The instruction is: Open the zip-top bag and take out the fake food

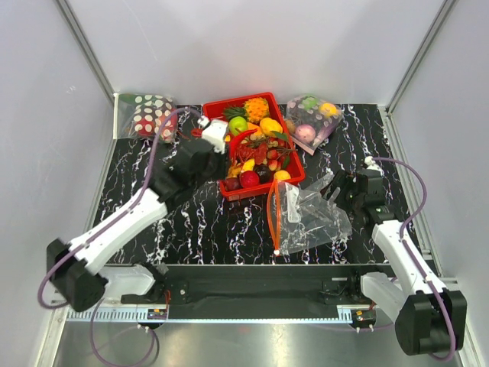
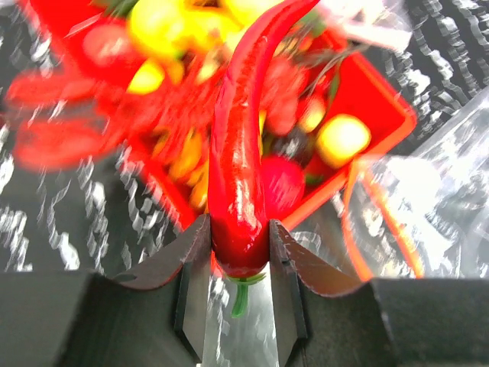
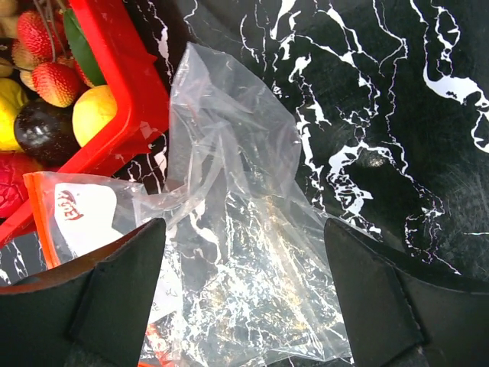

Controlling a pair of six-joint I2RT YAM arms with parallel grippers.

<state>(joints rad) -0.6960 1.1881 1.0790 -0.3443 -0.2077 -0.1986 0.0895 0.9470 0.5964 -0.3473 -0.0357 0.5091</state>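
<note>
Black marbled counter: my left fingers clenched on chili near stem end, above red basket; my right fingers spread, empty, over zip-top bag lying beside basket. Risk: smooth chili pivots, slips, lands outside basket.

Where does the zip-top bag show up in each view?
Top external: zip-top bag centre-right, just in front of the red basket.
Left wrist: bag blurred at the right edge, right of the basket.
Right wrist: bag fills the centre; basket at upper left.
Shared landmark: the red basket.
</note>
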